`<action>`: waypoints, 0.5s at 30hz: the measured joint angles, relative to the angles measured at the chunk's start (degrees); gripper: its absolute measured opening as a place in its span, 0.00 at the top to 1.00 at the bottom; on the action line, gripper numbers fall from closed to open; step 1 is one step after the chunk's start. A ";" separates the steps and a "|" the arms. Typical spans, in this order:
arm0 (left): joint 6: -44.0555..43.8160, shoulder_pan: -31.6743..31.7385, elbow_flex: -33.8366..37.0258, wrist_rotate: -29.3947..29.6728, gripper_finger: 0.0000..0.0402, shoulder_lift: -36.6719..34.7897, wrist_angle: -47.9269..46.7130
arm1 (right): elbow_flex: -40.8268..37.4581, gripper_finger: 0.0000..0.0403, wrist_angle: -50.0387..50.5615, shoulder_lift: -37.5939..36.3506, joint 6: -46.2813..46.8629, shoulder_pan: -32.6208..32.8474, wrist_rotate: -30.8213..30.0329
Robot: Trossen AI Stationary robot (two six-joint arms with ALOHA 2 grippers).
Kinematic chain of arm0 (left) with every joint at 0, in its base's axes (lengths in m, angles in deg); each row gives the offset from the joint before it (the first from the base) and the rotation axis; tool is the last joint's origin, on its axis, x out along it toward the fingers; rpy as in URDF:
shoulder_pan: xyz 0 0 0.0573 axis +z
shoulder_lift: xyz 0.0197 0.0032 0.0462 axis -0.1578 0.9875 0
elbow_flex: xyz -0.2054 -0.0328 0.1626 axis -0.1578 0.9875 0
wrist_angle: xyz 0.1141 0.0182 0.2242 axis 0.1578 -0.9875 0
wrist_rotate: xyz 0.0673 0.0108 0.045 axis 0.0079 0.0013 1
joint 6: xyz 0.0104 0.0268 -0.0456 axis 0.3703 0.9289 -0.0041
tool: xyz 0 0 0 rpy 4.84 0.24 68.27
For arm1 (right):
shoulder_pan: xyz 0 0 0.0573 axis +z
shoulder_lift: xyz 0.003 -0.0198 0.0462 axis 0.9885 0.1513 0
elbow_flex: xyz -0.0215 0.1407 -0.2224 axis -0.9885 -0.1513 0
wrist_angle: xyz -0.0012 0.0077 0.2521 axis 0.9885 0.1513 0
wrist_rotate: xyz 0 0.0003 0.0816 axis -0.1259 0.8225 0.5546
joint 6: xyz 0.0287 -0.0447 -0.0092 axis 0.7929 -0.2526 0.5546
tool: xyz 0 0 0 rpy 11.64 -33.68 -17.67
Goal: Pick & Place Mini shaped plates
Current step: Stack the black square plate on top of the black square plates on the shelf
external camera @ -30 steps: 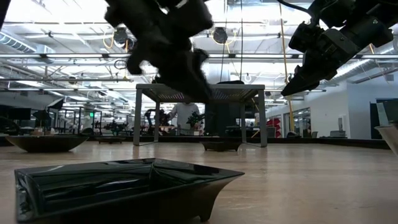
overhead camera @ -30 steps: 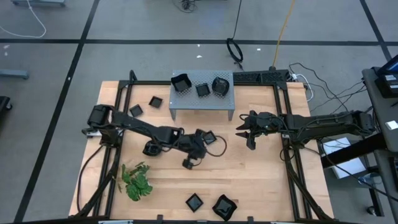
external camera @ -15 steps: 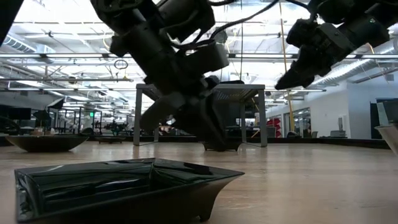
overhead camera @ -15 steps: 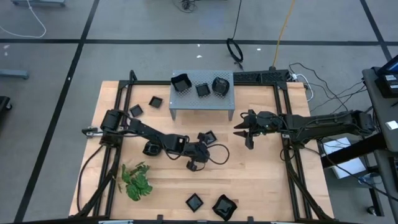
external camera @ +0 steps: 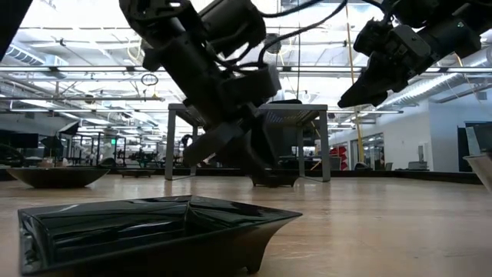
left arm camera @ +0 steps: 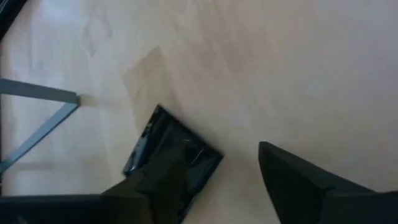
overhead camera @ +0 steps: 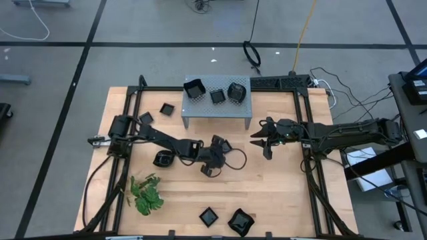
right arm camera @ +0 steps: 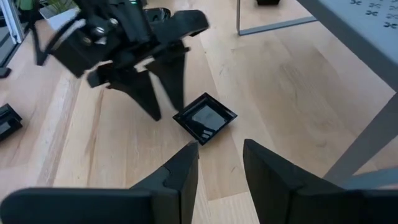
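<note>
Partly behind left gripper (left arm camera: 239,180): square plate (left arm camera: 177,158)

The wooden table (overhead camera: 280,193) carries a grey perforated stand (overhead camera: 217,107), a green sprig (overhead camera: 147,193), and black mini plates (overhead camera: 209,215) scattered around; it seems six lie directly on wood.

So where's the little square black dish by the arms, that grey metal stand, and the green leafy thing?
square dish (right arm camera: 206,117), right wrist view, on its flat centre
grey metal stand (overhead camera: 217,107), high view, on its perforated top
green leafy sprig (overhead camera: 146,194), high view, among its leaves
</note>
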 joint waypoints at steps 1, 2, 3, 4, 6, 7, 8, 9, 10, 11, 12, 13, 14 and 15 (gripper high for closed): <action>1.01 0.60 0.00 -0.04 0.45 0.00 0.02 | 0.00 0.71 0.04 0.02 0.00 0.00 -0.01; 1.82 1.23 0.02 -0.26 0.44 0.00 0.01 | 0.00 0.71 0.11 0.02 0.00 0.00 -0.01; 2.22 1.87 0.02 -0.73 0.43 0.00 -0.02 | 0.00 0.71 0.09 0.02 0.00 0.00 -0.01; 2.45 2.49 0.02 -1.41 0.43 0.01 -0.11 | 0.00 0.71 0.11 0.02 0.00 0.00 0.01; 2.55 3.82 0.02 -3.59 0.44 0.24 -0.26 | 0.00 0.71 0.07 0.02 0.00 0.00 -0.01; 2.62 4.49 0.02 -4.37 0.45 0.26 -0.47 | 0.00 0.71 0.07 0.02 0.00 0.00 -0.01; 2.71 5.16 0.04 -5.21 0.46 0.28 -0.57 | 0.00 0.71 0.11 0.02 0.00 0.00 0.01; 2.72 5.84 0.04 -6.07 0.48 0.38 -0.43 | 0.00 0.71 0.11 0.02 0.00 0.00 -0.01; 2.70 6.50 0.04 -7.04 0.50 0.60 -0.21 | 0.00 0.71 0.11 0.02 0.00 0.00 -0.01; 2.69 7.10 0.04 -7.94 0.52 0.78 -0.30 | 0.00 0.71 0.11 0.02 0.00 0.00 -0.01; 2.58 7.60 0.04 -9.23 0.54 0.85 -0.36 | 0.00 0.71 0.11 0.02 0.00 0.00 -0.01; 2.63 8.00 0.04 -9.52 0.56 0.80 -0.62 | 0.00 0.71 0.11 0.02 0.00 0.00 -0.01; 2.67 8.37 0.04 -10.06 0.58 0.79 -0.92 | 0.00 0.71 0.10 0.02 0.00 0.00 -0.01; 2.66 8.70 0.04 -11.04 0.61 0.81 -1.20 | 0.00 0.71 0.10 0.02 0.00 0.00 -0.01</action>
